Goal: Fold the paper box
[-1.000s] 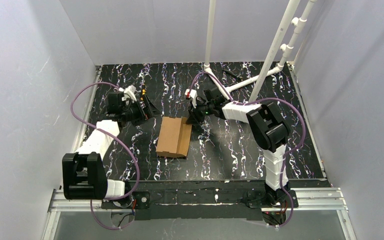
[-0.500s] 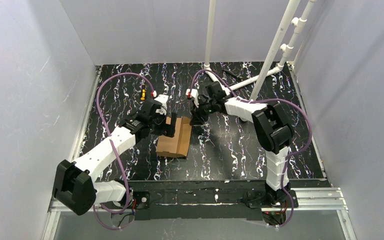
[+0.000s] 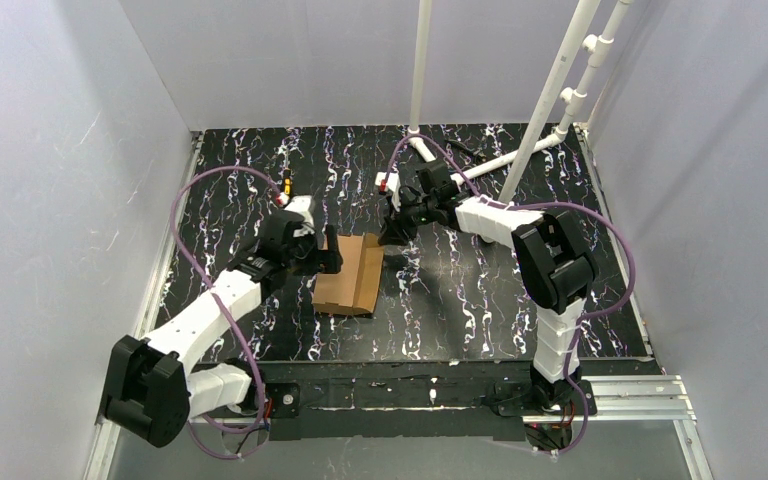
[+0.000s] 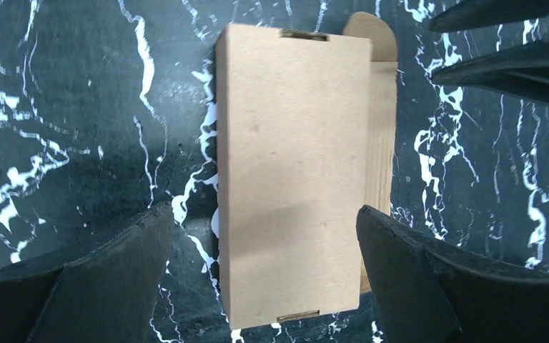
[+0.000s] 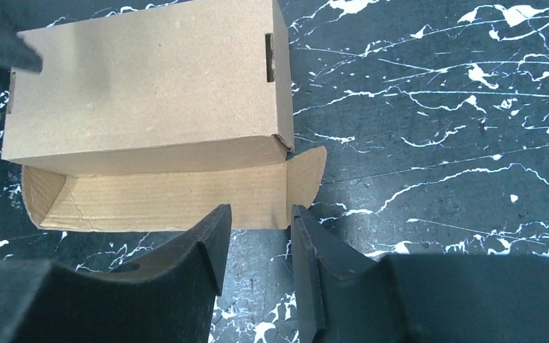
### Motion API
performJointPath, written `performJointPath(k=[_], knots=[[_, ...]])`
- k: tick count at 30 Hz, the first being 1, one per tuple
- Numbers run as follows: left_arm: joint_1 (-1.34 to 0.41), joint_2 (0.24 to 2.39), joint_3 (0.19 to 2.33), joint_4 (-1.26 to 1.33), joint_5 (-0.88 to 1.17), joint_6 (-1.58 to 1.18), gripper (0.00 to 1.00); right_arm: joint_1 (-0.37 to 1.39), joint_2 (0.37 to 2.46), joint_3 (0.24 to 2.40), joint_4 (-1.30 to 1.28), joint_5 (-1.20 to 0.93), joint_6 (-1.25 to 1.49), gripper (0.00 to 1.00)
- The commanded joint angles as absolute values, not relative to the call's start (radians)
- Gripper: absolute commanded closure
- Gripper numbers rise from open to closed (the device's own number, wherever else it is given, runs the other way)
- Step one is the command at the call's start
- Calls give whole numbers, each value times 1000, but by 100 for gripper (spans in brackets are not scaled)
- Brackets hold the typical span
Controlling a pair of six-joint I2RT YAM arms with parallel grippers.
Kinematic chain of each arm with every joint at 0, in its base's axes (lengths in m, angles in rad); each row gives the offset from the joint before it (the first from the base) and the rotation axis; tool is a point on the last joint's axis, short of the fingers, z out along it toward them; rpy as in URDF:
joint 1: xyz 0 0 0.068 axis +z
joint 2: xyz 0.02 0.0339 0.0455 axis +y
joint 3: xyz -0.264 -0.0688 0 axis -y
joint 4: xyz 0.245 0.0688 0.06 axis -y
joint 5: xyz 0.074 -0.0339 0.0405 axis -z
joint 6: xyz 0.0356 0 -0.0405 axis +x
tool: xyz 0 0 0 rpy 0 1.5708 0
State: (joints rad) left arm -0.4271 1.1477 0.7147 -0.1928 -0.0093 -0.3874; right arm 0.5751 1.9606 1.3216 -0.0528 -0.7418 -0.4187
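1. The left gripper (image 4: pixel 261 221) has its jaws spread wide and holds nothing. It would best come down astride the paper box (image 4: pixel 293 179) and steady its side walls so the box cannot slide.
2. The right gripper (image 5: pixel 257 214) has its jaws partly apart, and nothing looks clamped. It should take the open lid flap (image 5: pixel 164 200) by its outer edge, swing it over the top and guide the tab (image 5: pixel 307 171) inside.
3. The box lies near the middle of the worktop (image 3: pixel 460 300), its long side running near to far. The left gripper hovers at its far-left corner, and the right gripper is just beside its far-right corner, above the flap's edge.
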Motion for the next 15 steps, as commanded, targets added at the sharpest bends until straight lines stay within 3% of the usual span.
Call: performJointPath(k=[1,7,15], knots=[[-338,1073,657,-79,173,-504,2,569,1993,1341,51,-756,-437,55],[-328,1071,655,-65,197,-427,2,554,2062,1353,103,-797,-439,53],[-214,1287,722,19,398,-419,2,553,2083,1354,195,-828,-339,50]])
